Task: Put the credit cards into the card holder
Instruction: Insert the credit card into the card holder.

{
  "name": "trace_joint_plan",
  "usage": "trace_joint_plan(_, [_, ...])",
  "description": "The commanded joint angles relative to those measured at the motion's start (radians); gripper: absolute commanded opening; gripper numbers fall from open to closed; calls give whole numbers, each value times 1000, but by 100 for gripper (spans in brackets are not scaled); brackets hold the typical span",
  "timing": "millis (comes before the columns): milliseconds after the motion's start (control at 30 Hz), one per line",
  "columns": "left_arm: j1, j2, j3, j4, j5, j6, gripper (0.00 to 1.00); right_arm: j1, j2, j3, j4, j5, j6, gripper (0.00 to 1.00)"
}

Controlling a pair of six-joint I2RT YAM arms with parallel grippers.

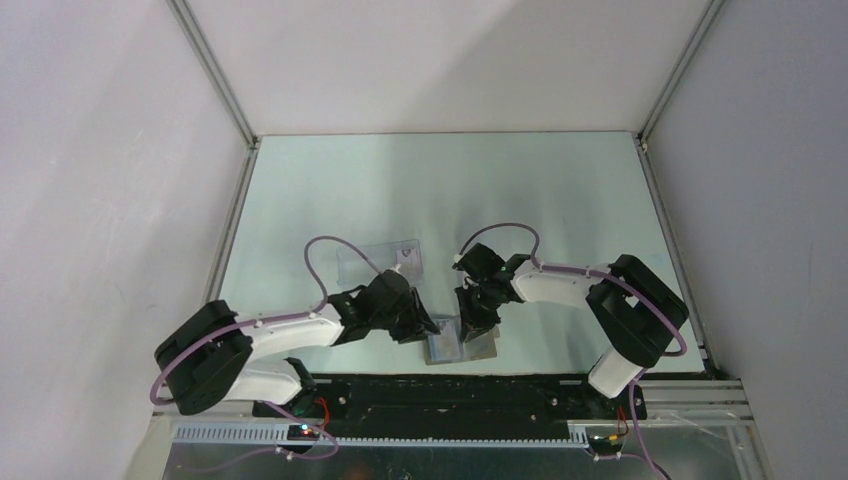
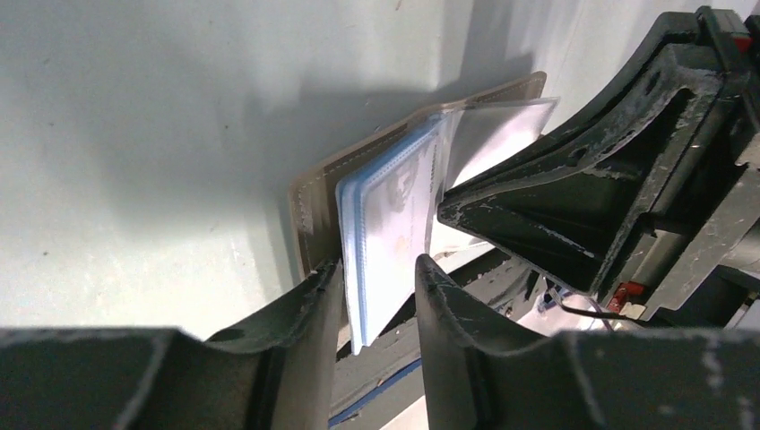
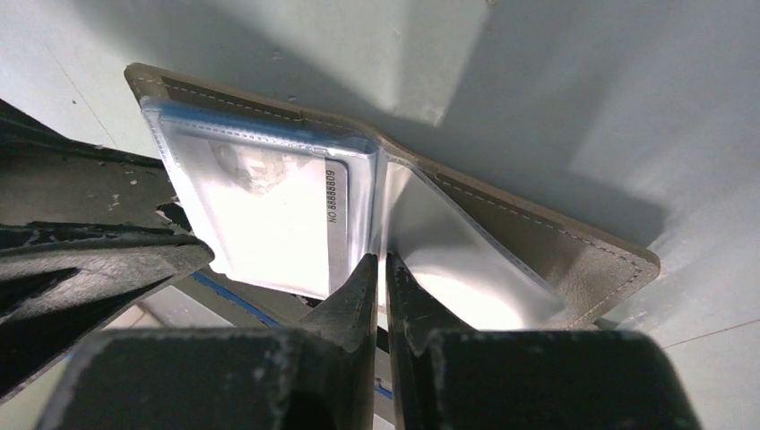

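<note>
Open card holder (image 1: pixel 460 343) at the desk's (image 1: pixel 450 190) near edge. The left tool (image 2: pixel 376 269), partly open, is opening around its blue-edged sleeve stack (image 2: pixel 385 215), one credit card (image 3: pixel 269 215) inside. The right tool (image 3: pixel 380 264), nearly closed, pinches a clear sleeve (image 3: pixel 448 260). The plastic looks floppy and slick, best gripped near the spine.

Pale green tabletop (image 1: pixel 440 190), plain white walls (image 1: pixel 100 150), aluminium corner posts (image 1: pixel 215 70), soft overhead glare

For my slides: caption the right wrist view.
Right gripper shut on a clear sleeve of the open card holder, beside a sleeved credit card.
</note>
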Motion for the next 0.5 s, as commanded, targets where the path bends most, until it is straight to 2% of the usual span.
trace_joint_plan(0, [-26, -57, 88, -166, -121, 43, 41, 6, 24, -18, 22, 20, -14, 11])
trace_joint_plan(67, [-30, -89, 91, -180, -146, 42, 41, 5, 25, -19, 24, 16, -13, 11])
trace_joint_plan(200, [-37, -126, 90, -182, -157, 43, 34, 4, 27, -18, 24, 13, -12, 11])
trace_joint_plan(300, [-40, -104, 100, -180, -144, 45, 23, 4, 30, -19, 26, 10, -12, 11])
trace_joint_plan(467, [-50, -42, 123, -168, -126, 55, 19, 3, 34, -17, 28, 6, -12, 11])
